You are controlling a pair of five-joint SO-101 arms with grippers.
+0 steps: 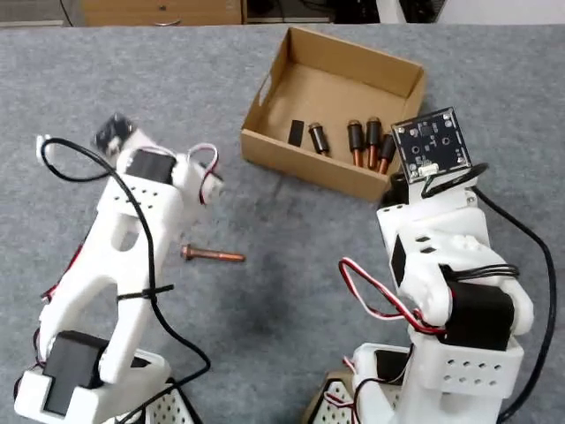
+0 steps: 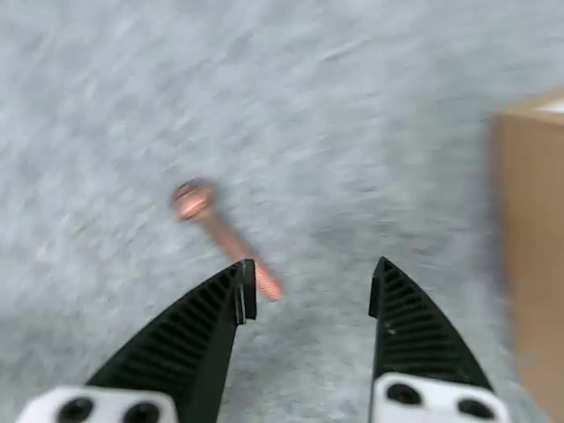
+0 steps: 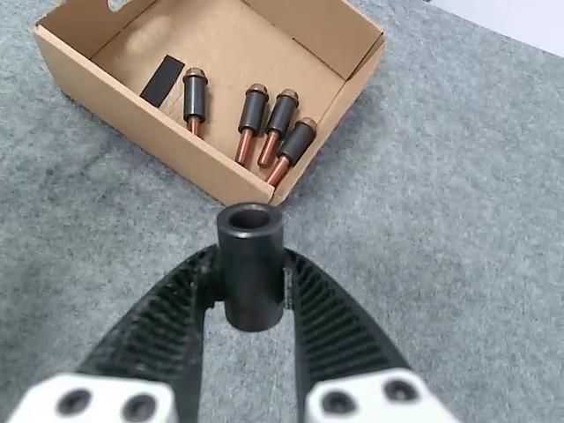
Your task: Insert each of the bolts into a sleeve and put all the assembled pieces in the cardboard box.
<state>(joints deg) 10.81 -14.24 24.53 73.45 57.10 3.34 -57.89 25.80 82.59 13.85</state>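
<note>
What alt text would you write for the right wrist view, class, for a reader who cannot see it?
The right hand grips a black sleeve, open end showing, over the grey table. Beyond it, an open cardboard box holds four sleeved bolts and one loose black piece.

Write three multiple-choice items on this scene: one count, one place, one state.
1. How many assembled bolt-in-sleeve pieces lie in the open brown cardboard box? A two; B four; C six.
2. Where is the loose copper-coloured metal bolt? A on the grey felt table surface; B inside that box; C balanced on the box rim.
3. The right end effector is: A open and empty; B shut on a bolt; C shut on the black cylindrical sleeve.
Key: 1 B, four show on its floor; 2 A, it lies flat there; 3 C, the sleeve sits clamped in it.
</note>
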